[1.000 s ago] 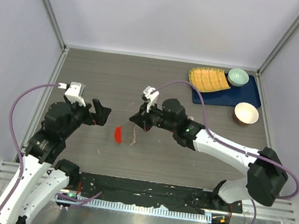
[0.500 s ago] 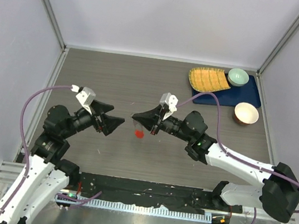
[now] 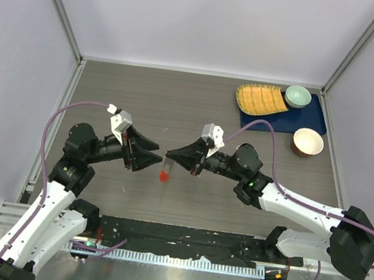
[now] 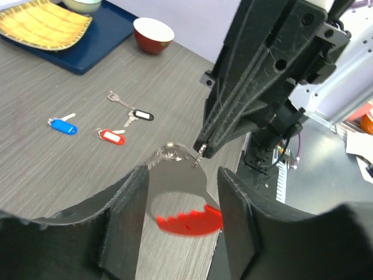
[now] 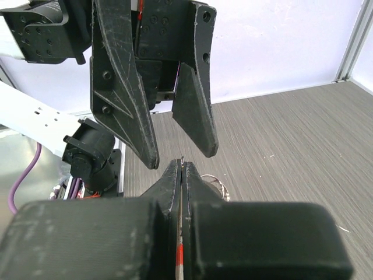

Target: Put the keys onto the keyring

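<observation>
The tabletop (image 3: 144,98) is a grey-brown, wood-grained surface. In its far right corner lies a dark blue mat (image 3: 315,117). At the mat's near edge stands a small reddish bowl (image 3: 308,141) with a pale inside. Four small keys lie close together on the open wood: a blue-headed key (image 4: 62,125), a red-headed key (image 4: 111,135), a black-headed key (image 4: 140,115) and a plain silver key (image 4: 115,97).

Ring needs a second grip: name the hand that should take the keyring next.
Left, probably. The left hand is open, fingers straddling the keyring; the right hand is shut on it and would drop it to regrip.
</observation>
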Tool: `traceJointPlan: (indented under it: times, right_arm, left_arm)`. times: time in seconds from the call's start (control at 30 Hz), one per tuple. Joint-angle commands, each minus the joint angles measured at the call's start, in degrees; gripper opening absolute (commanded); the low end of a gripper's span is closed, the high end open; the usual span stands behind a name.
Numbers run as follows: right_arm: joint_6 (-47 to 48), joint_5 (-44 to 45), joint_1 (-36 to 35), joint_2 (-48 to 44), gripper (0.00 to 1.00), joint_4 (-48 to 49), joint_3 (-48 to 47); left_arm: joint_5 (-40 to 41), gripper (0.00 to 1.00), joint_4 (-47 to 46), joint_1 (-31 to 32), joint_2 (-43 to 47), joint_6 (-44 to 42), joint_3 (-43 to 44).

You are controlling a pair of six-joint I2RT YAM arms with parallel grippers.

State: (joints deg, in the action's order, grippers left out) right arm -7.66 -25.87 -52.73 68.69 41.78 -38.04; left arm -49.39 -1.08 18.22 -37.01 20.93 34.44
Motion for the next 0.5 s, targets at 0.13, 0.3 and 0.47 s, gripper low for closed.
traceJointPlan:
  times: [0.13,0.3,0.47]
  right_arm:
    - [-0.7,-1.9,-0.2,-2.3,0.01,6.6,0.2]
    - [-1.6,-3.0,-0.2,-1.5,0.01,7.4,0.0]
    - [-2.4,-4.0,-0.2,-0.1,0.01,8.6,-0.3]
  left_arm:
    - [-5.8,0.49,-5.3,0.8,-1.3,-0.1,-0.8]
    - [-6.3,0.44,-5.9,1.4,-1.8,-0.1,-0.7]
    - [-6.6,0.34,-6.6,1.8,-1.3,-0.1,-0.8]
